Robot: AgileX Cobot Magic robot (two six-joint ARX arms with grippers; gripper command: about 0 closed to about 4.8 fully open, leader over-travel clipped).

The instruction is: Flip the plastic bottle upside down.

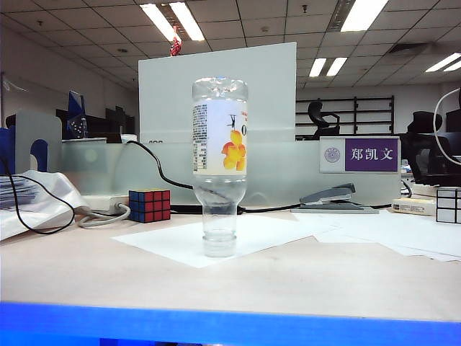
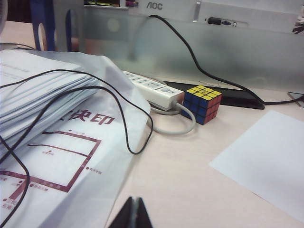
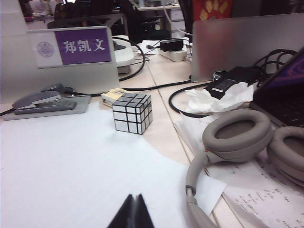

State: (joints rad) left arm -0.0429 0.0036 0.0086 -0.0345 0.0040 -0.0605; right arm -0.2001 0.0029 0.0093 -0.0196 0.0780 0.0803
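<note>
Honestly, your clear plastic bottle with the fruit label (image 1: 220, 166) already stands cap-down on the white paper sheet (image 1: 180, 241) mid-counter, so keep the left claw (image 2: 134, 213) and right claw (image 3: 134, 211) pinched shut, empty, well clear of it.

Plastic bottle (image 1: 220, 166) inverted on paper sheet (image 1: 180, 241), Rubik's cube (image 1: 150, 205) behind-left (stapler (image 1: 335, 198) behind-right)
</note>
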